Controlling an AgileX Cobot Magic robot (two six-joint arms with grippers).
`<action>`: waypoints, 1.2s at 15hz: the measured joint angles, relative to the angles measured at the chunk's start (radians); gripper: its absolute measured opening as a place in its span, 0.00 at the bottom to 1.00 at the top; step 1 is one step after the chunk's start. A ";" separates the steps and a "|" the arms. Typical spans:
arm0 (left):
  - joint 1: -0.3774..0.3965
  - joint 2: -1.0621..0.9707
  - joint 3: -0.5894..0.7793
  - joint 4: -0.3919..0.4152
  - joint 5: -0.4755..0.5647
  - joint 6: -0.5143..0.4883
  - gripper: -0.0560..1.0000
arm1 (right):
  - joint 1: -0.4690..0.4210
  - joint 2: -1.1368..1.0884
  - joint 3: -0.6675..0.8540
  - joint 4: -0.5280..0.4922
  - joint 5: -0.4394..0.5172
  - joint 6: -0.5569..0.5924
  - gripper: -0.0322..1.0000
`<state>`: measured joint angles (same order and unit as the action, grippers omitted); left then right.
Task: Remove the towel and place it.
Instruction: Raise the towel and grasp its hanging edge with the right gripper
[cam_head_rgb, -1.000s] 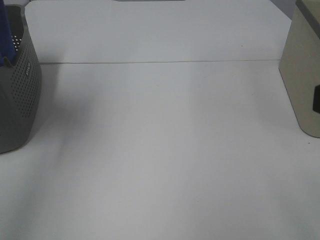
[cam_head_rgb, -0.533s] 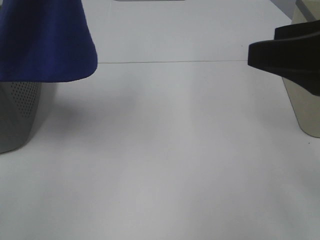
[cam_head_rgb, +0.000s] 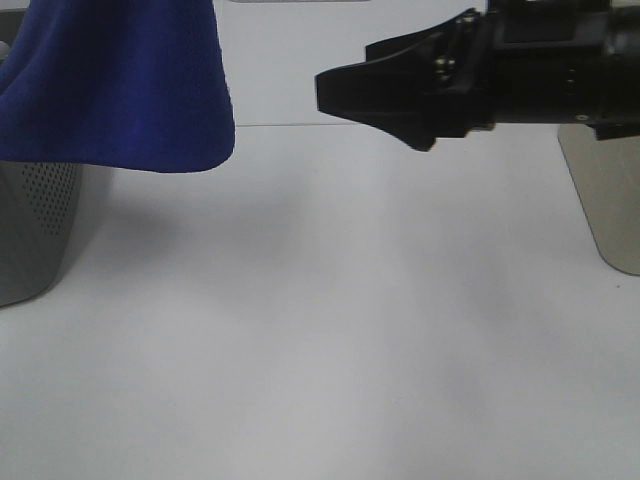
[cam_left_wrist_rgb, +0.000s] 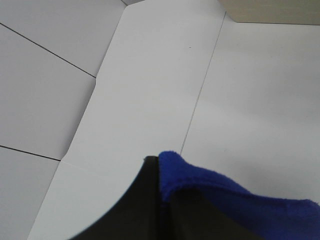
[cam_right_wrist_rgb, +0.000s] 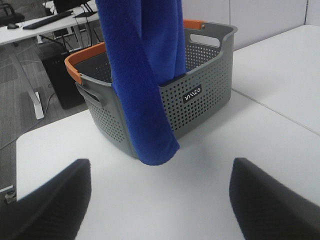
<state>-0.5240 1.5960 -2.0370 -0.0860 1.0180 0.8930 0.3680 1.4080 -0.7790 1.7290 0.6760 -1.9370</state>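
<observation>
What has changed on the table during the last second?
The towel, pinched by the left gripper, moved rightward. The right gripper, open, came in from the right toward the middle. The grey basket and the beige box did not move.

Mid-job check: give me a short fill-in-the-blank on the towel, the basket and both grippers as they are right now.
1. The towel hanging from the left gripper is ___ in colour.
2. The basket behind it is grey with an ___ rim.
3. The right gripper has its jaws ___ and holds nothing.

Missing words: blue; orange; open.
</observation>
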 joint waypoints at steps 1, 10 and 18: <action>0.000 0.000 0.000 0.000 0.000 -0.015 0.05 | 0.022 0.020 -0.020 0.000 -0.013 -0.013 0.76; 0.000 0.000 0.000 0.000 0.000 -0.047 0.05 | 0.166 0.297 -0.266 0.010 0.046 -0.073 0.76; 0.000 0.000 0.000 0.002 0.000 -0.047 0.05 | 0.294 0.324 -0.268 0.009 -0.128 -0.119 0.53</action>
<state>-0.5240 1.5960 -2.0370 -0.0840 1.0180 0.8460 0.6620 1.7320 -1.0470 1.7380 0.5480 -2.0560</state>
